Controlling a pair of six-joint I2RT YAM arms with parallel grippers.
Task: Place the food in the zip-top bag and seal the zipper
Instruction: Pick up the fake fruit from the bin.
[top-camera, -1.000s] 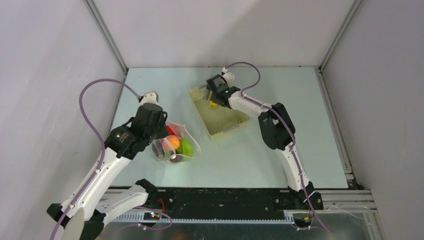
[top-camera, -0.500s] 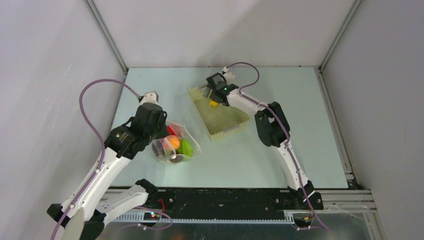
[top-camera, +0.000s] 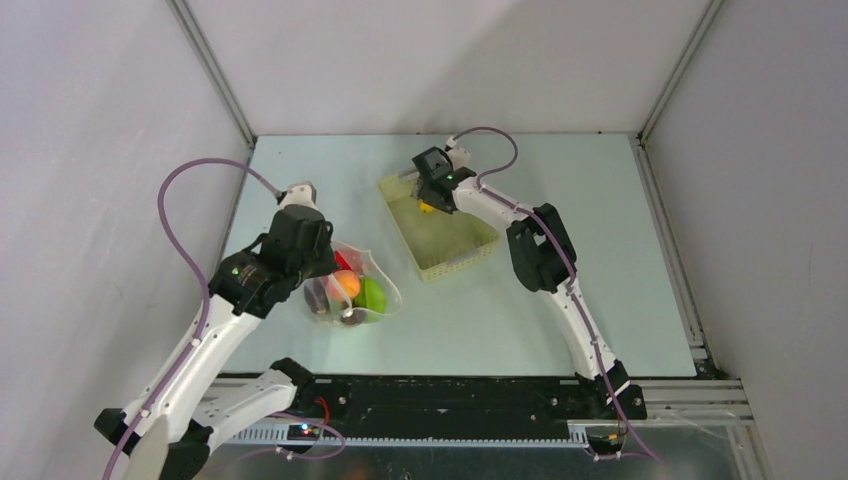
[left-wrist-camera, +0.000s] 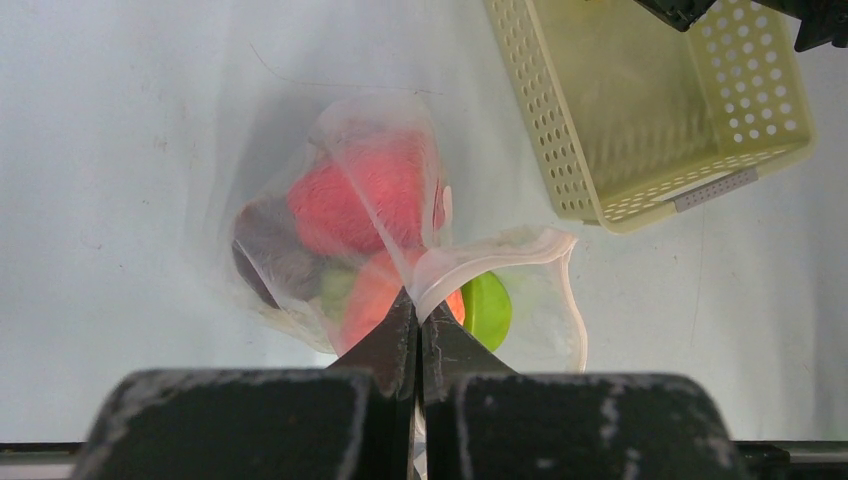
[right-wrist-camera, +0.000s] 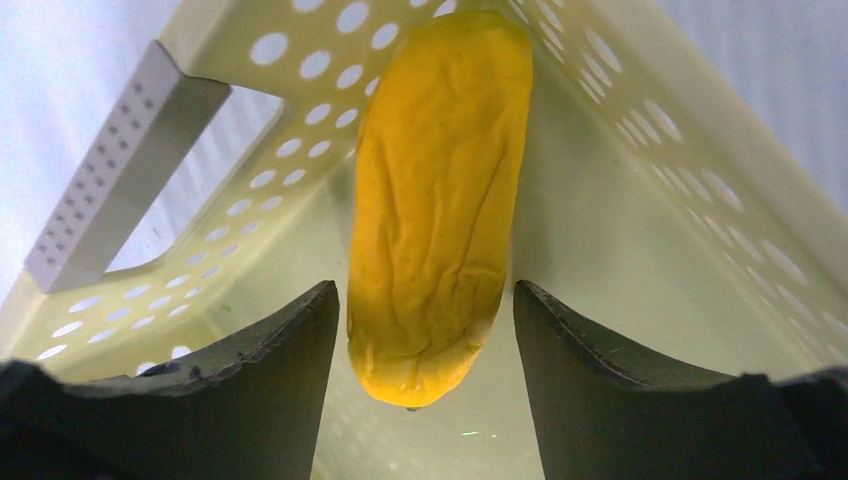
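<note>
The zip-top bag (top-camera: 383, 300) (left-wrist-camera: 541, 330) lies left of centre with its mouth gaping to the right. Inside it sit a peach (top-camera: 346, 284) (left-wrist-camera: 375, 295), a green round fruit (top-camera: 372, 294) (left-wrist-camera: 487, 308), a red piece (left-wrist-camera: 360, 195) and a dark apple (left-wrist-camera: 265, 250). My left gripper (top-camera: 328, 268) (left-wrist-camera: 418, 310) is shut on the bag's upper edge by the zipper (left-wrist-camera: 578, 320). A yellow banana (right-wrist-camera: 435, 200) (top-camera: 428, 207) rests in the basket's far corner. My right gripper (right-wrist-camera: 425, 300) (top-camera: 430, 195) straddles its near end, open, with a narrow gap on each side.
The pale yellow slotted basket (top-camera: 455, 250) (left-wrist-camera: 640, 110) (right-wrist-camera: 620, 250) stands at an angle mid-table, right of the bag. Its walls and handle close in around my right gripper. Grey enclosure walls bound the table on three sides.
My right gripper's jaws have narrowed round the banana and the arm has edged deeper into the basket's far corner. The left arm and the bag have not moved.
</note>
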